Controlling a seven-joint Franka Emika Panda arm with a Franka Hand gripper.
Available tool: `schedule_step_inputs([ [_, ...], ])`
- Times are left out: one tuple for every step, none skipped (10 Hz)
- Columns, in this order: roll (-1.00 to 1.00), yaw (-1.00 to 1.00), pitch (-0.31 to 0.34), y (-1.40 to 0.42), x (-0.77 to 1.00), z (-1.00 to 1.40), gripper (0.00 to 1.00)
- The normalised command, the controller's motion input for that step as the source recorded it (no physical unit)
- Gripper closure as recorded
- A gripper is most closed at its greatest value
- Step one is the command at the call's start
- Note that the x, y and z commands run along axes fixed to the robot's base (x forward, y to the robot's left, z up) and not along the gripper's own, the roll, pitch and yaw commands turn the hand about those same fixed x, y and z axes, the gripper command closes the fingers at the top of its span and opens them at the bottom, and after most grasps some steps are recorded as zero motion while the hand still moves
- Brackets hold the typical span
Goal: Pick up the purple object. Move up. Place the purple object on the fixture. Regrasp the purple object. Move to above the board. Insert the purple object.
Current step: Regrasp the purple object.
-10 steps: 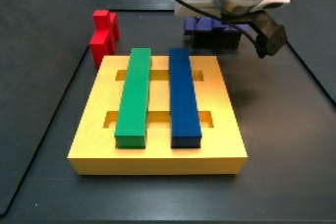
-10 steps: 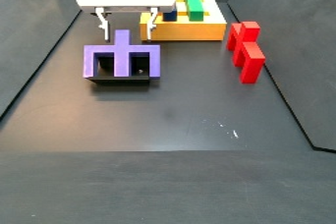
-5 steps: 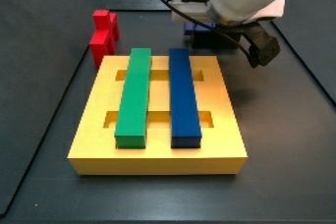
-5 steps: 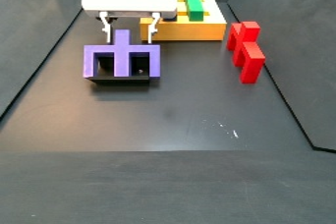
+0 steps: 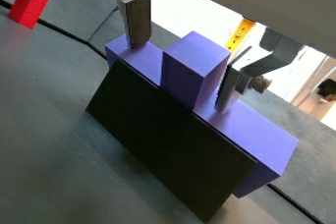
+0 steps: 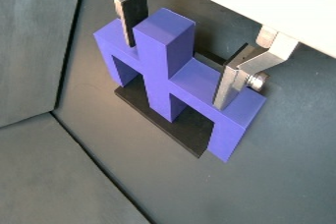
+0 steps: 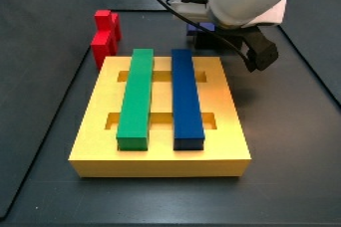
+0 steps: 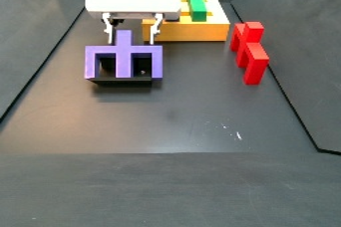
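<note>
The purple object (image 8: 124, 62) rests on the black fixture (image 8: 124, 82), its middle prong pointing toward the gripper. It shows in both wrist views (image 5: 197, 71) (image 6: 164, 66), with the fixture (image 6: 147, 108) under it. My gripper (image 8: 132, 32) is open and straddles the middle prong, one finger (image 6: 128, 20) on each side with a small gap. In a side view the gripper (image 7: 234, 50) hides most of the purple object (image 7: 200, 38). The yellow board (image 7: 94, 141) bears the green bar (image 7: 138, 92) and the blue bar (image 7: 188, 97).
A red stepped block (image 8: 249, 50) stands right of the board (image 8: 200, 32); it also shows in a side view (image 7: 103, 37). Dark walls enclose the floor on both sides.
The gripper has come down a little around the purple object's middle prong. The purple object and the fixture have not moved.
</note>
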Motion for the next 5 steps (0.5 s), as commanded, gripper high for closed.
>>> schedule_step_inputs([
  [0.07, -0.04, 0.0, 0.0, 0.0, -0.08, 0.0],
  [0.07, 0.0, 0.029, 0.0, 0.0, 0.0, 0.0],
  [0.06, 0.0, 0.143, 0.0, 0.1, 0.0, 0.0],
  [0.03, 0.0, 0.134, 0.0, 0.09, 0.02, 0.0],
  [0.03, 0.0, 0.074, 0.0, 0.02, 0.0, 0.0],
])
